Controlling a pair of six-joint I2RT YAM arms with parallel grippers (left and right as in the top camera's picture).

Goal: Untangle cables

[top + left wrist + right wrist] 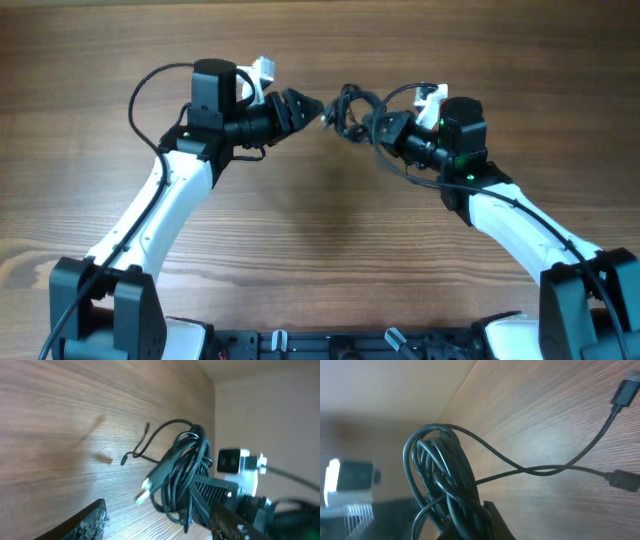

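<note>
Cables: you have the cables (350, 106) as one tight coiled bundle above the far middle of the table (320, 250), between the two grippers.
Right gripper: your right gripper (380, 127) is clamped on the bundle from the right. Its own camera shows the coils bunched right at the finger.
Left gripper: your left gripper (317, 112) points at the bundle from the left, its tip just beside the coils. Its camera shows both fingers, low in the picture with a wide gap between them, so the jaws stand apart and empty.
Loose ends: one strand (540, 467) runs out of the bundle over the wood to a plug (622, 480); a second plug (626, 391) lies near it.
Contact with wood: the bundle itself is held clear of the table.
</note>
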